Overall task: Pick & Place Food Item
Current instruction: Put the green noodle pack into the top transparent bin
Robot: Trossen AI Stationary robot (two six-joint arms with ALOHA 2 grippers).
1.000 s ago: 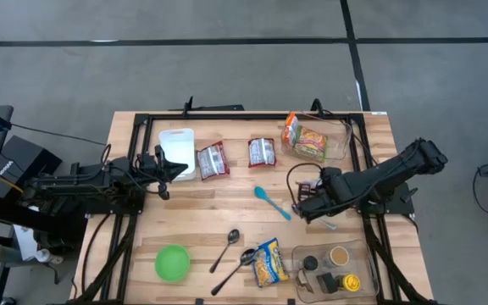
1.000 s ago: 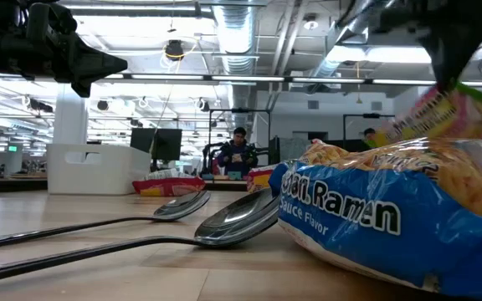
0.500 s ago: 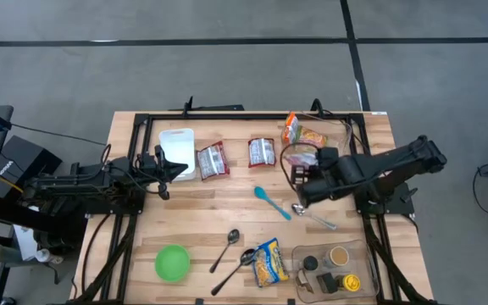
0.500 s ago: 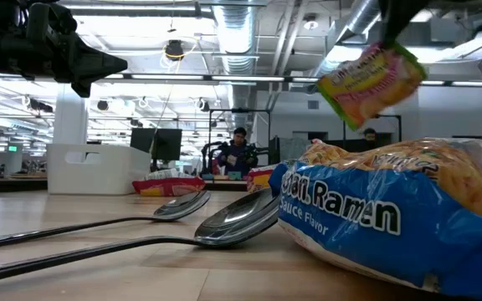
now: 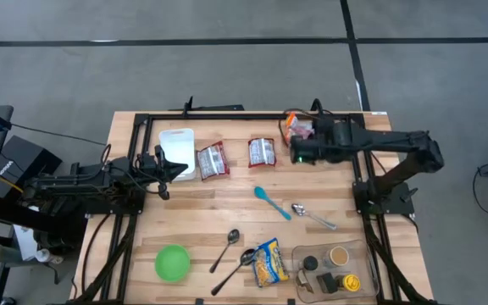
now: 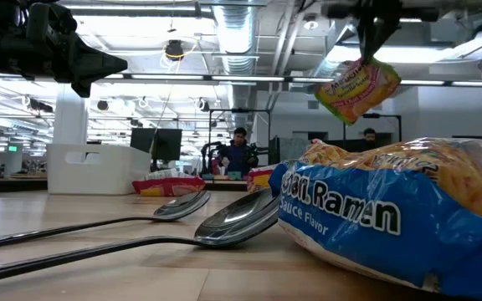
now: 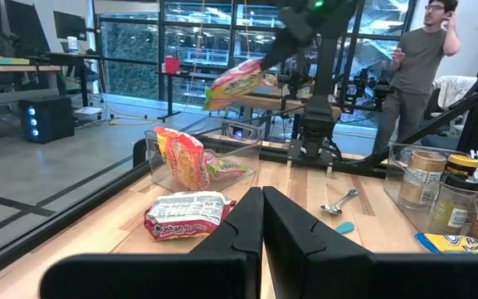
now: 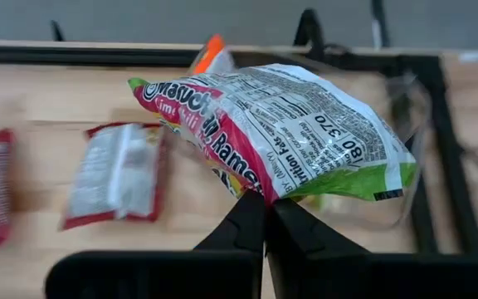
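Right pincer (image 8: 264, 218) is clenched on the upper edge of a green-and-pink ramen packet (image 8: 280, 129), which hangs free in the air over the far right part of the bench (image 5: 227, 195), clear of the wood, as the low view also shows. Just beside it stands a clear bin (image 7: 202, 162) with more noodle packets in it; two red packets (image 5: 213, 160) lie on the boards towards the middle, and a white container (image 5: 177, 142) sits further left. This looks like the carry step, with the placing not yet done. Where the packet belongs is not shown; the next move likely calls for bringing it over its target and letting go low. Left pincer (image 7: 261, 218) waits closed and empty near the white container.
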